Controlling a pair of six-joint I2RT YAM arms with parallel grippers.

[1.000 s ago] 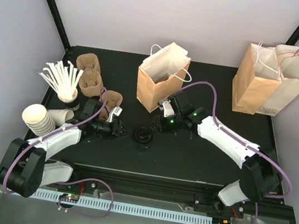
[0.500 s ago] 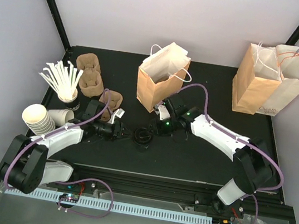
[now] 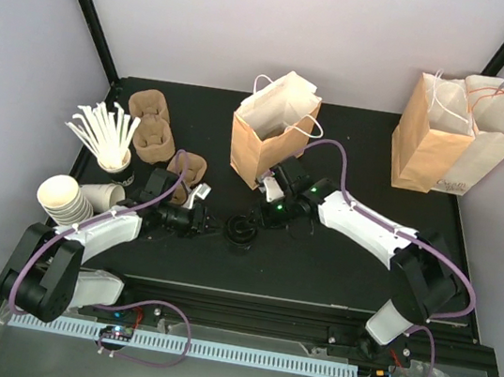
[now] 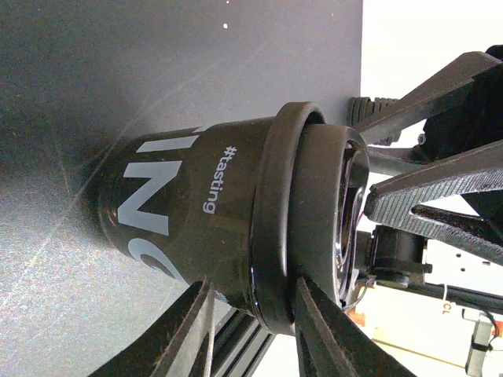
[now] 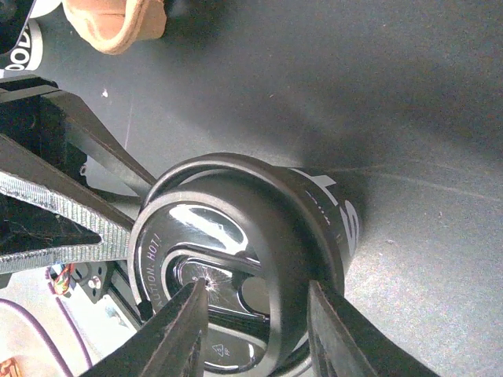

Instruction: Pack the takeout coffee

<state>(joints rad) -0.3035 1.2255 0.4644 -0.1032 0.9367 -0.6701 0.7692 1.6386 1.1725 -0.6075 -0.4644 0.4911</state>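
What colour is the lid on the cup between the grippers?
Glossy black: the lid has raised "HOT" warning lettering. It shows best in the right wrist view.

takeout coffee (image 4: 181, 212): black band, white lettering
lid (image 5: 228, 259): glossy black
bag (image 3: 257, 151) behind right gripper (image 5: 255, 297): brown, white inside
carriers (image 3: 151, 131) beyond left gripper (image 4: 253, 287): brown

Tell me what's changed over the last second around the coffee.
Left tool and right tool closed in on the takeout coffee from opposite sides and now straddle its lid; a firm grip isn't clear. The coffee, bags and carriers stayed put.
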